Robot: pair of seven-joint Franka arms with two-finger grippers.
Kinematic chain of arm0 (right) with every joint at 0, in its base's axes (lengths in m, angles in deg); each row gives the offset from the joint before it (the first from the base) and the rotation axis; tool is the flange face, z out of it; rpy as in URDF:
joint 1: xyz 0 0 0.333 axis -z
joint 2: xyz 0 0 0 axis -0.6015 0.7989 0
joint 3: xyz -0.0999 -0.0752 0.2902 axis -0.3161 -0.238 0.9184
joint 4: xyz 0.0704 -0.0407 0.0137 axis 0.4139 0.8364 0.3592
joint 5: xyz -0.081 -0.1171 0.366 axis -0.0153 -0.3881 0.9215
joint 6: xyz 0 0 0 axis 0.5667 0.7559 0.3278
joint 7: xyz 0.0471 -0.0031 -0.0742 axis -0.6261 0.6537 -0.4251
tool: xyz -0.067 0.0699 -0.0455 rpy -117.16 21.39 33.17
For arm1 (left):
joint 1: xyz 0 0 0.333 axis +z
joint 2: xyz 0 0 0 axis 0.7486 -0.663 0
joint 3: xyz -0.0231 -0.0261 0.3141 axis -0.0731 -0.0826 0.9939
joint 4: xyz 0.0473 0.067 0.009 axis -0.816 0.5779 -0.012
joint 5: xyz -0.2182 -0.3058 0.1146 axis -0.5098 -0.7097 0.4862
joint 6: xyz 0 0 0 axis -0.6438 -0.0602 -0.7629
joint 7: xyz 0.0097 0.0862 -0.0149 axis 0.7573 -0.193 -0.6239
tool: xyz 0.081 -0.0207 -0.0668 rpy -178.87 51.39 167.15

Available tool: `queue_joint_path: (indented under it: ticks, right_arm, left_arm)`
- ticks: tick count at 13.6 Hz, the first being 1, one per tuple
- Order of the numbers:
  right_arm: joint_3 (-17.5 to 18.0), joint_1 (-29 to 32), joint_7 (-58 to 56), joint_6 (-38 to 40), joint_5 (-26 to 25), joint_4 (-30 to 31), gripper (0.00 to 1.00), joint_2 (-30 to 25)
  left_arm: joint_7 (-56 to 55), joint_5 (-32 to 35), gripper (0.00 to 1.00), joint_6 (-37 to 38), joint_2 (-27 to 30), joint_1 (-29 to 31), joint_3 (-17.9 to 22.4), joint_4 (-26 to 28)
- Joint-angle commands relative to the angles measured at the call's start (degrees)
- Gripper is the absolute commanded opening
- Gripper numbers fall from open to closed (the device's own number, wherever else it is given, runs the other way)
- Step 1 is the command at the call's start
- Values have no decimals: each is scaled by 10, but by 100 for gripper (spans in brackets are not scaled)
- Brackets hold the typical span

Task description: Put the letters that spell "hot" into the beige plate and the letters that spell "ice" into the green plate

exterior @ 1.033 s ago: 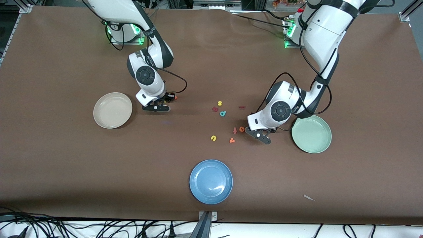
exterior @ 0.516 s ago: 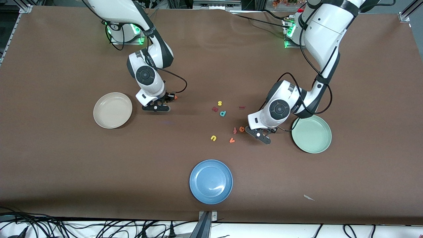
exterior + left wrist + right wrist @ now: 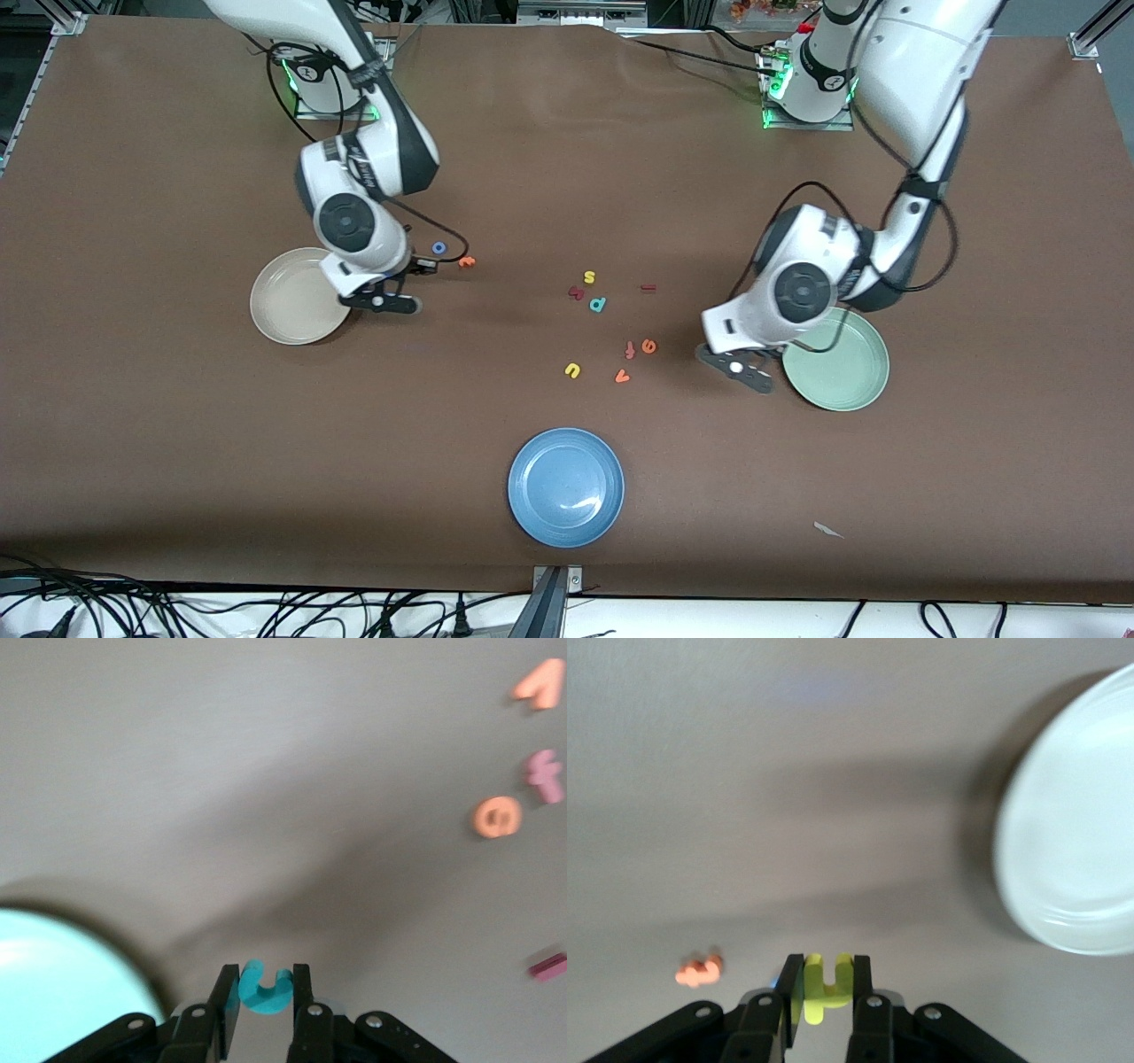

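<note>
My right gripper [image 3: 383, 302] is shut on the yellow "h" [image 3: 825, 986] and hangs just off the rim of the beige plate [image 3: 299, 296], which also shows in the right wrist view [image 3: 1081, 815]. On the table beside it lie the blue "o" [image 3: 438, 247] and a small orange letter [image 3: 467, 261] that looks like the "t". My left gripper [image 3: 744, 367] is shut on the teal "c" [image 3: 264, 987], next to the green plate [image 3: 837, 360]. The orange "e" [image 3: 648, 346] and the dark red "i" [image 3: 648, 288] lie mid-table.
Other loose letters lie mid-table: a yellow "s" [image 3: 589, 277], a teal "d" [image 3: 598, 305], a yellow "u" [image 3: 572, 370], an orange "v" [image 3: 622, 377] and a reddish "f"-like one [image 3: 630, 349]. A blue plate [image 3: 566, 486] sits nearer the camera.
Both grippers closed on their letters. The right one carried the "h" toward the beige plate, uncovering the "o"; the left one carried the "c" toward the green plate.
</note>
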Motion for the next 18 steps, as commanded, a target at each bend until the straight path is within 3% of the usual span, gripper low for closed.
queue_joint_path:
  ticks: [1, 4, 6, 8, 9, 10, 11, 12, 13, 15, 18]
  right_arm:
    - [-73, 1, -116, 48, 4, -27, 0, 3]
    - [-126, 14, -229, 43, 3, -24, 0, 26]
    - [-126, 59, -293, 22, 1, -22, 1, 56]
    - [-125, 88, -352, -10, 6, -21, 1, 99]
    - [-121, 103, -367, -26, 6, -21, 1, 114]
    - [-119, 109, -373, -35, 7, -22, 1, 124]
    - [-119, 109, -374, -40, 6, -21, 1, 126]
    - [-120, 109, -377, -42, 6, -22, 2, 132]
    - [-119, 109, -377, -41, 7, -22, 16, 132]
    - [-119, 107, -376, -35, 8, -22, 75, 127]
    - [-117, 105, -365, 43, 34, -47, 93, 82]
  left_arm:
    - [37, 11, 9, 17, 20, 58, -3, 9]
    - [61, 26, 9, 3, 14, 104, -2, -1]
    - [58, 76, 11, -7, -6, 119, -3, -8]
    - [60, 79, 18, -23, -28, 126, -3, -6]
    - [59, 79, 34, -23, -31, 128, -3, -6]
    - [55, 78, 77, -22, -29, 128, -4, -7]
    - [55, 73, 100, -18, -25, 128, -8, -7]
    - [51, 72, 100, -14, -18, 123, -10, -7]
    - [39, 72, 100, -13, -11, 116, -18, -7]
    - [22, 72, 100, -9, 0, 116, -65, -8]
    - [24, 74, 100, -3, -8, 83, -98, -19]
